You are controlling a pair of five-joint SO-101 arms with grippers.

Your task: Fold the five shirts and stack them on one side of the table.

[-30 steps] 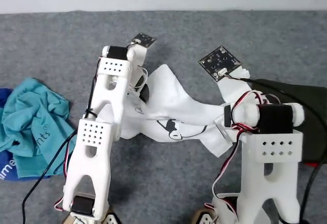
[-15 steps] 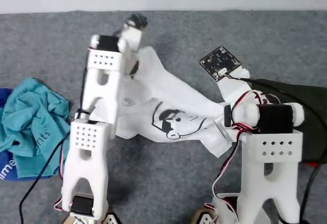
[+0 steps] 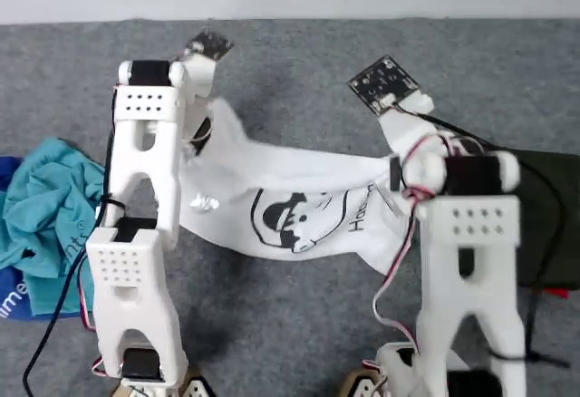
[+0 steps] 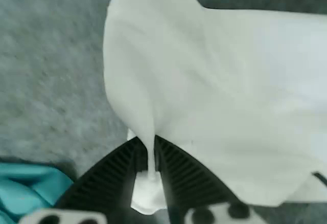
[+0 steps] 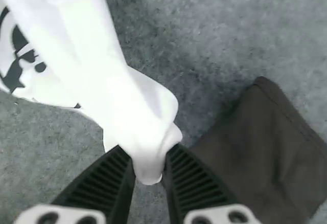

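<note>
You are stretching the white shirt [image 3: 290, 207] between the two arms, so by my reading you are opening it out ahead of the first fold. It is hanging as a band across the middle of the high view, print facing up, over the grey table [image 3: 299, 334].

Your left gripper [image 4: 145, 155] is pinching a thin ridge of the white cloth, jaws almost together. Your right gripper [image 5: 148, 165] is clamping a thicker bunched end, jaws slightly apart around it.

The next move is probably asking you to lower the shirt flat onto bare table without either pinch slipping.

You are working with two arms and one white shirt. One teal shirt [image 3: 50, 207] is lying crumpled at the left edge, with one blue shirt [image 3: 14, 302] under it. One dark shirt [image 3: 544, 198] is lying at the right edge. That is making four. A red sliver [image 3: 555, 293] below the dark one may be the fifth, though I cannot tell.
</note>
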